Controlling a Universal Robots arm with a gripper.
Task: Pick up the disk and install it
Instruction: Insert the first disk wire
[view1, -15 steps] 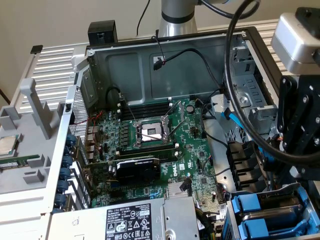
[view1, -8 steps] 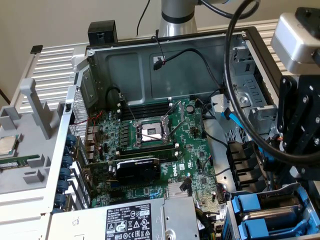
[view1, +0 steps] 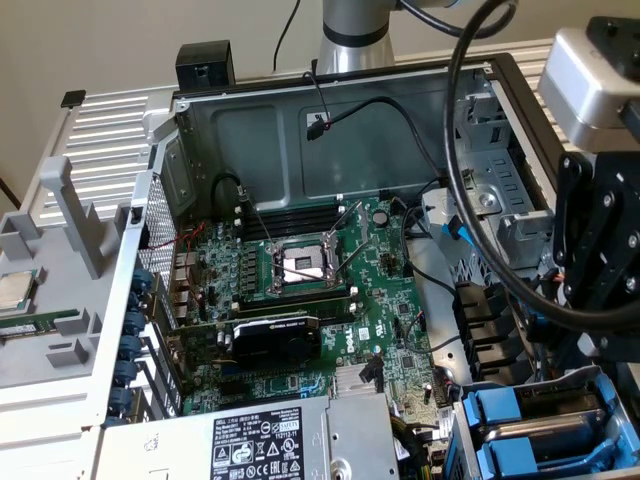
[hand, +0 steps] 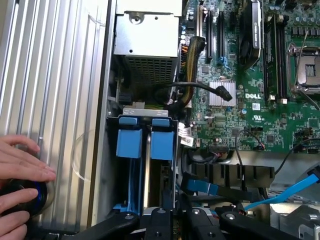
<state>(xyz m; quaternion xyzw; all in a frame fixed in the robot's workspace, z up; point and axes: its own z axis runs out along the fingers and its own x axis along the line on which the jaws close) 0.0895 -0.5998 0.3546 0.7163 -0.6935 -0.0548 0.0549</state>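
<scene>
Two blue plastic drive frames (hand: 131, 139) (hand: 162, 140) stand side by side on edge in the drive bay (hand: 145, 112) at the corner of the open computer case. The same blue frames (view1: 503, 412) appear at the exterior view's lower right. A thin pale metal edge (hand: 146, 172) runs between them. I cannot make out the disk's silver face or its white label. My black gripper (hand: 175, 222) hangs just above this bay, and it sits over the case's right wall (view1: 598, 255) in the exterior view.
A person's hand (hand: 22, 162) rests on a black knob with a blue ring (hand: 36, 196) on the ribbed grey surface beside the case. The grey power-supply box (view1: 270, 440), green motherboard (view1: 330, 300), graphics card (view1: 275, 340), blue cable (hand: 295, 192) and black cables crowd the case.
</scene>
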